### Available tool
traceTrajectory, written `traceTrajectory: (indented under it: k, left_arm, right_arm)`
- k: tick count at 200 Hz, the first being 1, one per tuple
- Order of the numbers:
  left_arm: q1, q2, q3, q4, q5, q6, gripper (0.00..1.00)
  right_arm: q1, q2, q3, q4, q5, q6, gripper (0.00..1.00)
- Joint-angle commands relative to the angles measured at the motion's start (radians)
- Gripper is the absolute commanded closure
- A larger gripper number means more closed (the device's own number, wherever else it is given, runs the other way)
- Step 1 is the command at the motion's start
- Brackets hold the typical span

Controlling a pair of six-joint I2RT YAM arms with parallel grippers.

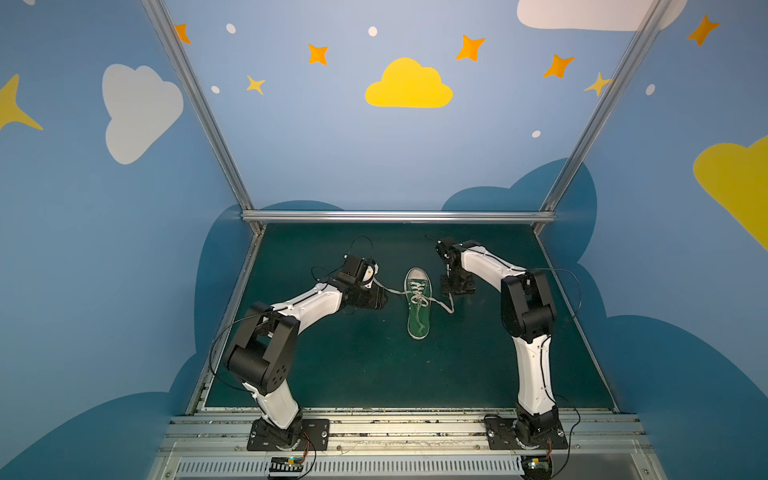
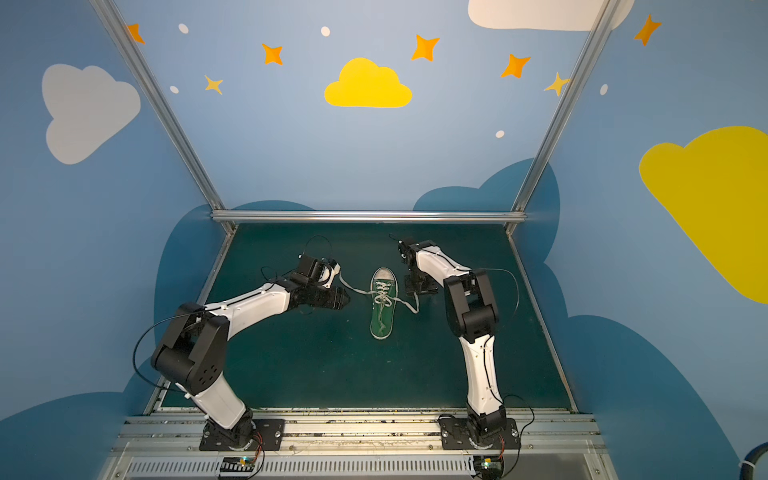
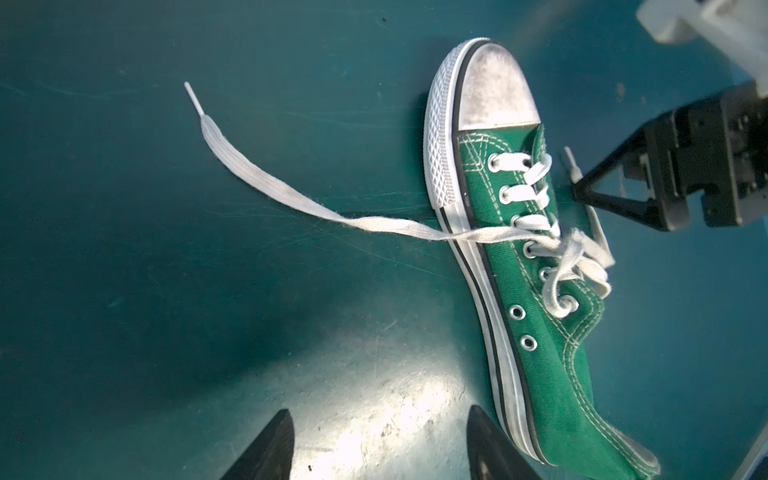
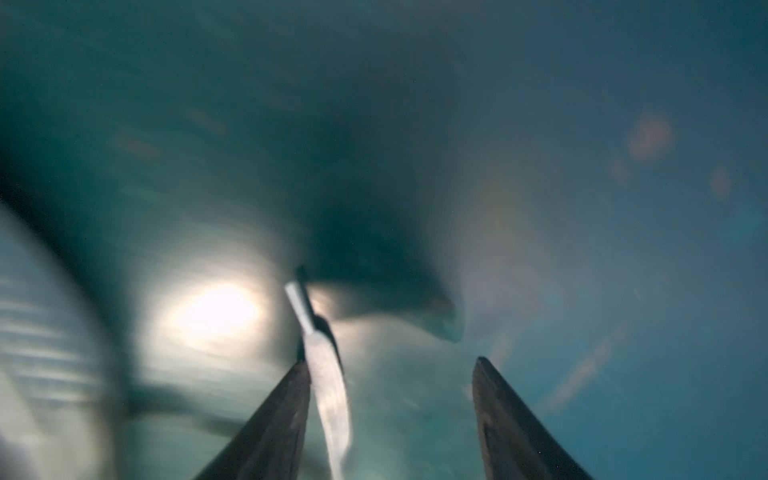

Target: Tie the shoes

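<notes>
Dark green matting is stretching out beneath blue walls painted with clouds and stars. We are holding the left gripper with its fingers apart and nothing between them. The green canvas sneaker is resting on its sole just beside one finger, its toe cap pointing away from the tips. One white lace is trailing across the mat beyond those fingertips. We are hovering the right gripper low at the sneaker's other side, fingers also apart. The other lace end is lying between them, right beside one finger's inner face, unclamped.
</notes>
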Motion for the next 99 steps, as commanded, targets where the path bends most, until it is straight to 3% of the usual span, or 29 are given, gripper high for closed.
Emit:
traceTrajectory:
  k: [1, 44, 99]
  left_arm:
    - [0.004, -0.032, -0.017, -0.008, 0.015, -0.007, 0.34]
    - [0.004, -0.033, -0.026, 0.003, 0.029, -0.006, 0.34]
    - [0.004, -0.046, -0.031, 0.002, 0.035, -0.013, 0.34]
  right_arm:
    - [-0.052, -0.081, -0.166, -0.057, 0.047, 0.070, 0.38]
    - [-0.063, -0.283, -0.409, -0.063, -0.016, 0.122, 0.38]
    - [-0.020, -0.419, -0.426, -0.093, -0.192, 0.095, 0.39]
